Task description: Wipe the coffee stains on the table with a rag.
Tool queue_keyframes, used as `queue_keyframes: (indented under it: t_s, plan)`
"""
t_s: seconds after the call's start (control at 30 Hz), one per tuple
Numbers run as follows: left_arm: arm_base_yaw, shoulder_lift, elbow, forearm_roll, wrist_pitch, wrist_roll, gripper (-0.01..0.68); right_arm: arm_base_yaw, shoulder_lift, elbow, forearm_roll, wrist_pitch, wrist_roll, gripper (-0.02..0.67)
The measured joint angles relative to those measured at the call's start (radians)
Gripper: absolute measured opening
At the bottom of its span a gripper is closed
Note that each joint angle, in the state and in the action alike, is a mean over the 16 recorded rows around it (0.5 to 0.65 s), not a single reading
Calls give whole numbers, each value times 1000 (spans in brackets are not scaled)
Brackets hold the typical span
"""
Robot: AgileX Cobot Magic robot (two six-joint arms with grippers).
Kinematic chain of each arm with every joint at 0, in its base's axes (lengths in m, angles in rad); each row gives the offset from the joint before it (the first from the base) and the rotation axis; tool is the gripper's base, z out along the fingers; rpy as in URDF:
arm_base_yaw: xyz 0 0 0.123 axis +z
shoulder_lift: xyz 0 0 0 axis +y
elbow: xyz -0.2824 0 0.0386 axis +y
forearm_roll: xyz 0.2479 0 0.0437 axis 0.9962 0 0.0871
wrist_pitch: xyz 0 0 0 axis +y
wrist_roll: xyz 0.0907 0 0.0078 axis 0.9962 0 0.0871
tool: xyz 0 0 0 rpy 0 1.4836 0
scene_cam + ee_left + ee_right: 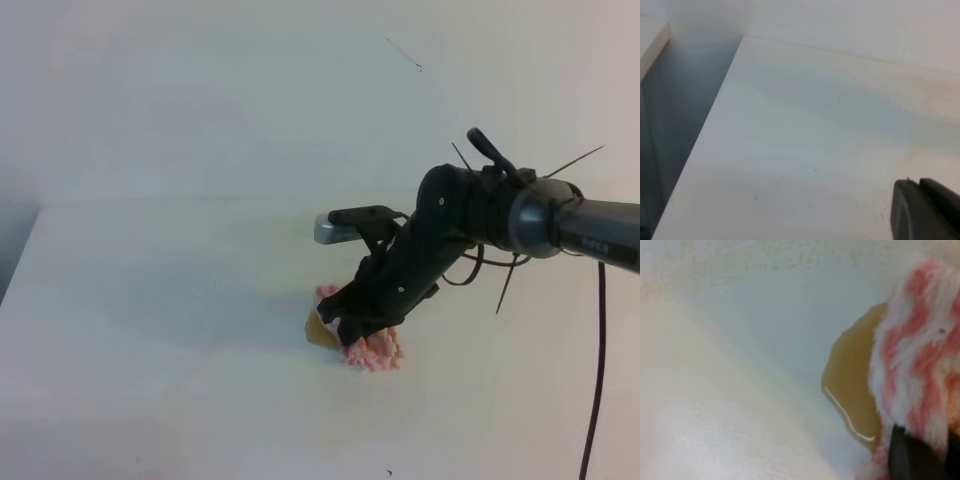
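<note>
On the white table [150, 300], my right gripper [345, 330] is shut on the pink-and-white rag [375, 352] and presses it down. The tan coffee stain [320, 328] pokes out at the rag's left edge. In the right wrist view the rag [920, 355] covers the right side of the stain [852, 385], whose wet rim glints, and one dark fingertip [912, 457] shows at the bottom. The left wrist view gives only a dark corner of the left gripper's finger [925, 212] over bare table [815, 125]. Whether its jaws are open or shut does not show.
The table's left edge [22, 255] drops into a dark gap [675, 125] beside a wall. A black cable [597, 370] hangs from the right arm at the far right. A pale wall stands behind the table.
</note>
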Motion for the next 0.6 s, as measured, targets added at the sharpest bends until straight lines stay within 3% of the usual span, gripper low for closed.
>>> queue_keyframes:
  t_s: [0.6]
  plan:
    - [0, 0, 0, 0, 0, 0, 1, 72, 30, -104, 52, 5, 2, 6]
